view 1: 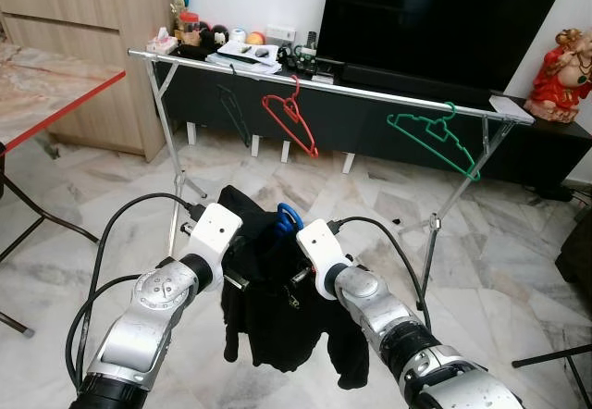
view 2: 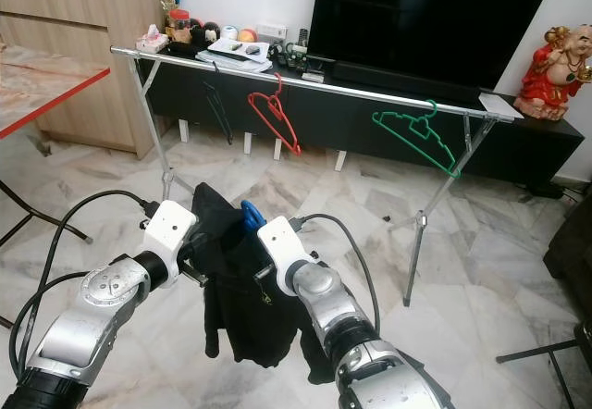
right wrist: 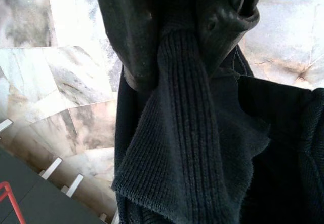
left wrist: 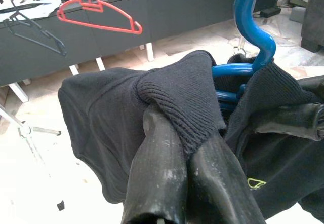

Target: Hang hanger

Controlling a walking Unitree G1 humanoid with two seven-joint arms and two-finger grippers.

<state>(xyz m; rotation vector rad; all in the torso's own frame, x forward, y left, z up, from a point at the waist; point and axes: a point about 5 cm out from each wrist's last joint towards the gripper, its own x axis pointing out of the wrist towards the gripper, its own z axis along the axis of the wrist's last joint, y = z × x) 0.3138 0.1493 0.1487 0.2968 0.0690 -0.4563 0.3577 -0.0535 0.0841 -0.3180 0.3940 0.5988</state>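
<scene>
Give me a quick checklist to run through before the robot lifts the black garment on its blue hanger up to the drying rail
1. Left gripper shut on the ribbed edge of the black garment: ok.
2. Right gripper shut on the garment's ribbed edge: ok.
3. Blue hanger hook standing free above the collar: ok.
4. Free stretch of rail between the red hanger and the green hanger: ok.
5. Hanger seated in both shoulders of the garment: cannot tell, the cloth is bunched over it.
6. Hook level with the rail: not ok; the garment is held well below and short of it.
</scene>
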